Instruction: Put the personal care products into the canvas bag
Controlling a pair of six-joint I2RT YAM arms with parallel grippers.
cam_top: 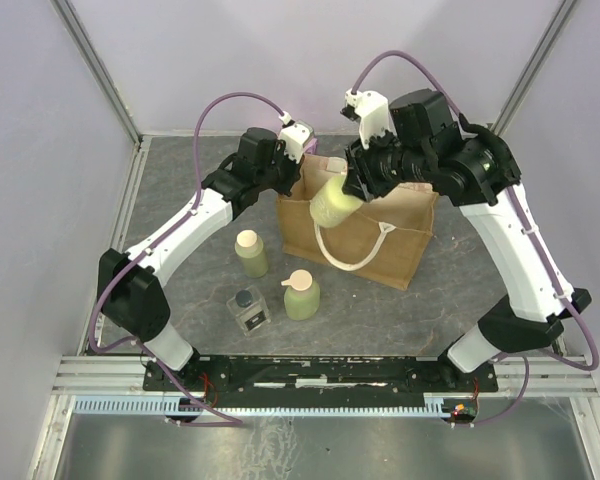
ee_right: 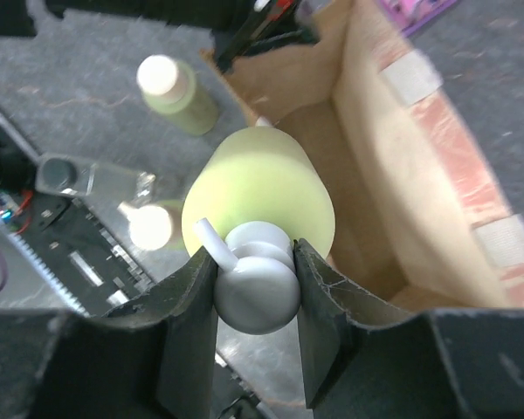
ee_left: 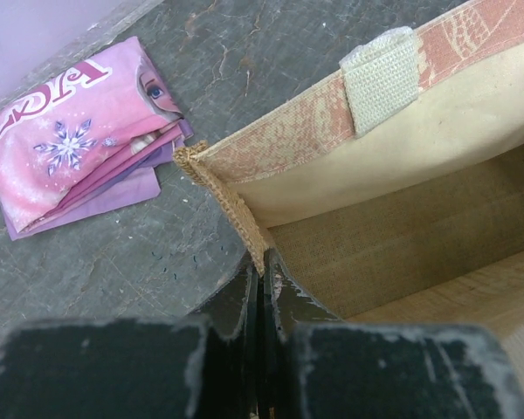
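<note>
Jaws of the left gripper are pressed together on the burlap rim at the left corner of the canvas bag, pinching the fabric and, by my reading, holding the mouth open. Near and left of the bag, three products stand on the tabletop: a cream-capped yellow-green bottle closest to the bag, a clear square bottle with a dark round cap nearer the arms, and just right of that a standing pump bottle. The bag sits upright in the middle of the tabletop, and the part of its floor that the left wrist view shows is bare, so I judge nothing has gone in yet. Beyond its far left corner lies a pink printed packet. Over the bag's near rim the right gripper has its jaws partly closed around the cream pump top of a fourth product, the held yellow-green bottle, which hangs tilted with its base pointing into the opening. That bottle looks about to be dropped in, with three more left to fetch.
</note>
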